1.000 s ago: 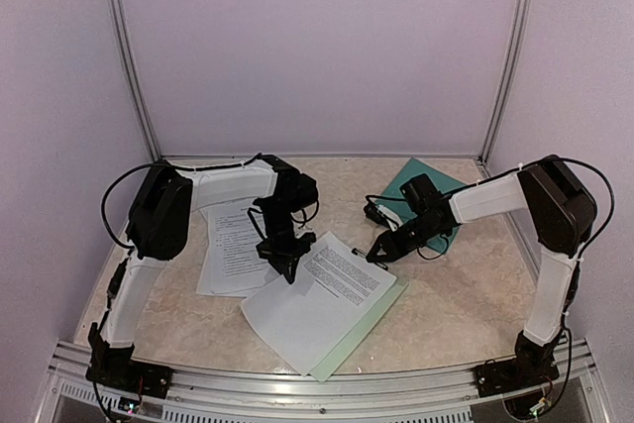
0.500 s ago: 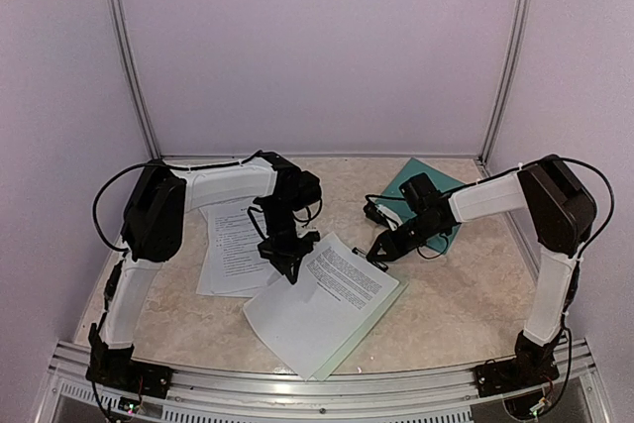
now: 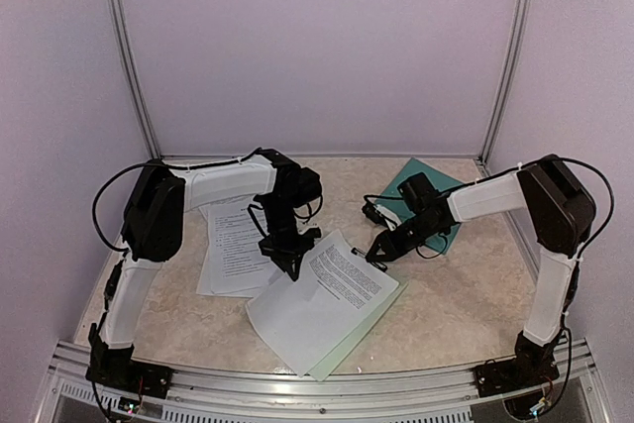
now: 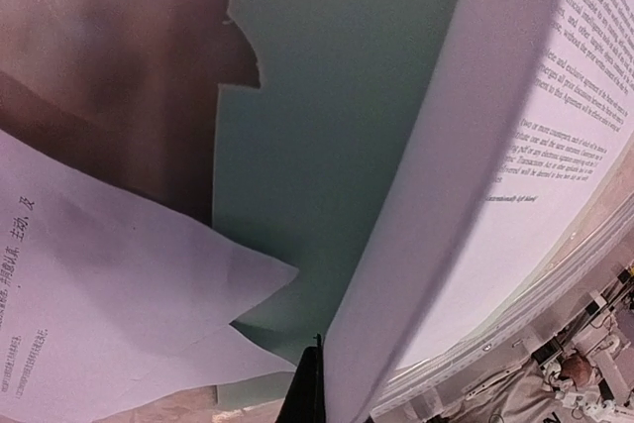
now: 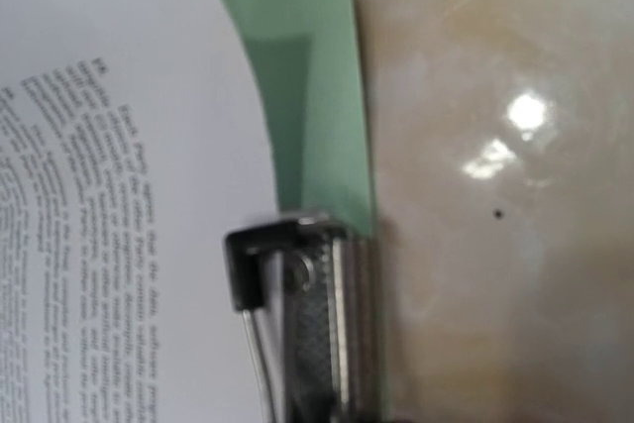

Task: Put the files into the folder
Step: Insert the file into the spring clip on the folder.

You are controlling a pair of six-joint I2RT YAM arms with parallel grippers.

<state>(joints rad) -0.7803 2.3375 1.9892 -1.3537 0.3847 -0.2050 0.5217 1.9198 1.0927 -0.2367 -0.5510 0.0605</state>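
There were two arms, the left arm [image 3: 158,210] and the right arm [image 3: 555,205]. They carried two grippers, one each: the left gripper [image 3: 287,263] and the right gripper [image 3: 381,253]. There was one table [image 3: 466,294], one folder [image 3: 411,177], and one clipboard [image 3: 367,329] with one clip [image 5: 317,324]. One sheet [image 3: 317,304] lay across the clipboard. A stack [image 3: 233,245] beside it held at least two more, making three or more in all. The overlaps hid the exact number.

Files [image 3: 322,304] on clipboard [image 3: 361,333], folder [image 3: 408,175] behind.
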